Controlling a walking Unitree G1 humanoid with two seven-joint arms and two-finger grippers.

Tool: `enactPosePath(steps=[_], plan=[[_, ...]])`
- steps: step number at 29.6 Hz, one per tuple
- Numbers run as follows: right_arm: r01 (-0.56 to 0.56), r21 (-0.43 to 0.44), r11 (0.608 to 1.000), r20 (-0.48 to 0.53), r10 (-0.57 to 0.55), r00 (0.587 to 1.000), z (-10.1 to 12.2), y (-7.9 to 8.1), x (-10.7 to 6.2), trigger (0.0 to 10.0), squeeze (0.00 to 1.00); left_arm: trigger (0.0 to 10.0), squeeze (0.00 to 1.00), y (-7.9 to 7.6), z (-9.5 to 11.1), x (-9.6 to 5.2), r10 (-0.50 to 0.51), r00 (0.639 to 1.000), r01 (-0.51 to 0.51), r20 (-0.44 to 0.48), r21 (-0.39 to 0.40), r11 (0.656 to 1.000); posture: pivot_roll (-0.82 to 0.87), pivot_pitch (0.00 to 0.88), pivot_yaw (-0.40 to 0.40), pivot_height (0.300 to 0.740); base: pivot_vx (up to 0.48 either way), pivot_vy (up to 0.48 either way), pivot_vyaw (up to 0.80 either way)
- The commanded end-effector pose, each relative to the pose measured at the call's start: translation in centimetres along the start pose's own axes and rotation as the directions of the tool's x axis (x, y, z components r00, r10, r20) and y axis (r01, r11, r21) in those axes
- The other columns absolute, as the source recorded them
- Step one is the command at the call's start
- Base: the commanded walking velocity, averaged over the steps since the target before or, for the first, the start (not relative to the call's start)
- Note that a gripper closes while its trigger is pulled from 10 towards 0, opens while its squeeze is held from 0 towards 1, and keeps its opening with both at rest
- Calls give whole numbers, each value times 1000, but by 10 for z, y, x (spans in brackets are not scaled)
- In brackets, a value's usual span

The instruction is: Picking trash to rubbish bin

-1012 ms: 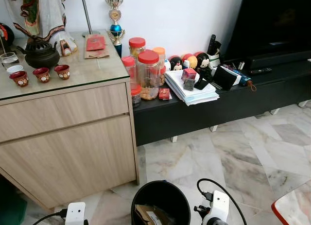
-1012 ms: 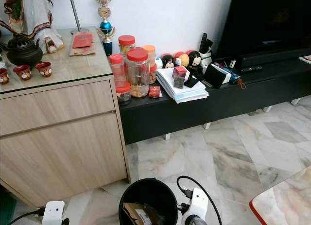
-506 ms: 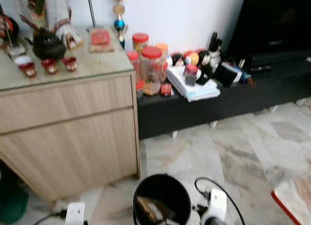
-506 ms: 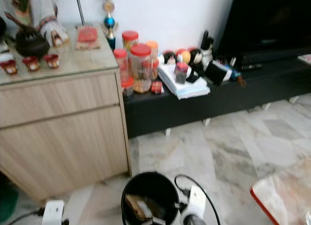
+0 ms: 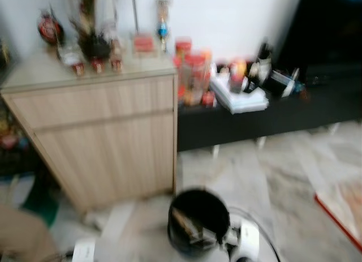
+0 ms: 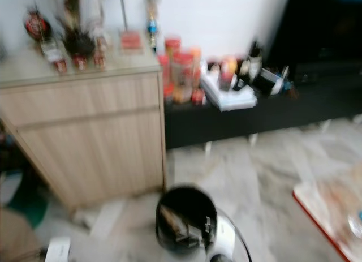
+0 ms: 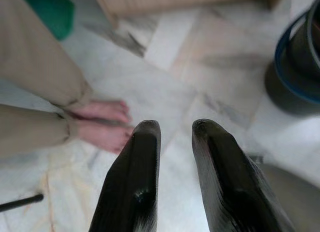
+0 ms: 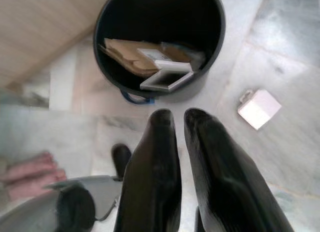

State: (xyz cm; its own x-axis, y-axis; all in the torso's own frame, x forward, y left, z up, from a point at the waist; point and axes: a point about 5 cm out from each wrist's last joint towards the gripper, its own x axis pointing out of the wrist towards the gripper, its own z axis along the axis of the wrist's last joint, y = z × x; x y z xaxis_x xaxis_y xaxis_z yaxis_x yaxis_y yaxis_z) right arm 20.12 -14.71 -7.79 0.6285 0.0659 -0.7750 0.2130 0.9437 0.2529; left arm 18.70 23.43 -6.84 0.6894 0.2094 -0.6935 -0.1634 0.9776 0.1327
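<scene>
Rubbish bin (image 8: 160,36): a black round container standing on the marble floor (image 5: 271,177), just in front of the wooden cabinet (image 5: 107,137) and close to the robot's feet. Flattened cardboard (image 8: 131,55) and a white box-like piece (image 8: 167,76) are already held inside it. A small pale item (image 8: 258,108), possibly trash, is seen on the floor near the bin.

Right gripper (image 8: 175,123): positioned above the floor just beside the bin rim. Its fingers are almost closed, with a thin gap between them, and nothing is held.

Left gripper (image 7: 172,134): hanging over bare floor with its fingers slightly parted and empty. A person's bare feet (image 7: 102,124) and trouser legs (image 7: 37,91) are seen close to it.

Head views are heavily blurred, so the camera is judged to be in motion.

Hazards from this state:
- Fine placement of objects cannot be read from the head views while blur persists; a reach made under blur may miss.
- The bin may be knocked or tipped if a step is taken toward it, as it stands close to the robot.
- The person's feet may be struck by a left-arm swing or a step.
- Jars (image 5: 192,75) crowded on the low black console (image 5: 266,112) may be toppled by a careless reach.
</scene>
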Motion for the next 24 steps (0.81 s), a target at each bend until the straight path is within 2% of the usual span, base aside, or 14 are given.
enactPosePath(steps=[1, 7, 24], plan=[[4, -8, 1000, 1, -4, 1000, 1, -1, 0, 10000, 0, 10000, 0, 3, -18, -5, 6, 998, -7, -63, -6, 1000, 49, 0, -22, 740, -240, 0, 0], [-1, -15, 1000, 2, 1, 1000, 1, 0, 0, 10000, 0, 10000, 0, 2, -18, -5, 6, 998, -7, -63, -10, 1000, 50, 0, -26, 740, -241, 0, 0], [-6, -22, 1000, -1, 6, 1000, -1, 0, 0, 10000, 0, 10000, 0, 2, -19, -5, 7, 998, -7, -65, -5, 1000, 47, 0, -23, 740, 0, 0, 0]])
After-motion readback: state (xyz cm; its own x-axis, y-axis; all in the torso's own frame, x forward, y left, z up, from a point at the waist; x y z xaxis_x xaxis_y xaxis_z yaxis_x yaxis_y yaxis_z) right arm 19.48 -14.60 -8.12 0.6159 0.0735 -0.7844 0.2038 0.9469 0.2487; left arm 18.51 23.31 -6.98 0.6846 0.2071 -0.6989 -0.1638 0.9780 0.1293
